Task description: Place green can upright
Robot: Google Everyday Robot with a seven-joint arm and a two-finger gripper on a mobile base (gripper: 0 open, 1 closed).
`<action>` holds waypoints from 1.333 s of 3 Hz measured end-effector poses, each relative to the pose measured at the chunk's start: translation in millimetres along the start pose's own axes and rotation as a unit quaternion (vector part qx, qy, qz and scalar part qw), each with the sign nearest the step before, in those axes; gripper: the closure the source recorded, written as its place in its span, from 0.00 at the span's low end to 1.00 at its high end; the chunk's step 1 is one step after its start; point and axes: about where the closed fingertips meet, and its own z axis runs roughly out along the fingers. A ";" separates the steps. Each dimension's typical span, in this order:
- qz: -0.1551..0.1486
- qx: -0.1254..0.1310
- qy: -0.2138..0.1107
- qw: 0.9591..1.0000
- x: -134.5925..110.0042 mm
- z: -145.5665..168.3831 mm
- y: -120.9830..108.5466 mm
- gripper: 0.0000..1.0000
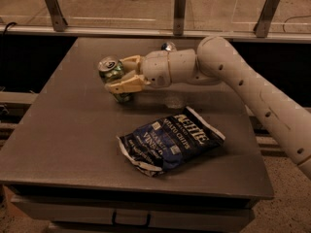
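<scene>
The green can [113, 74] has a dark green patterned body and a silver top with a pull tab. It stands nearly upright, tilted slightly left, on the grey table [73, 130], left of centre toward the back. My gripper [121, 76] reaches in from the right, with its cream fingers [124, 85] closed around the can's middle. The can's bottom looks to be at or just above the table surface. The arm stretches from the right edge across the table's back half.
A blue Kettle chips bag [167, 140] lies crumpled in the middle front of the table. Another can's silver top [168, 46] shows behind the arm near the back edge. A railing with metal posts runs behind the table.
</scene>
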 end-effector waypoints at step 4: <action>0.008 0.009 -0.009 1.000 7.8 -10.8 -2.5 0.12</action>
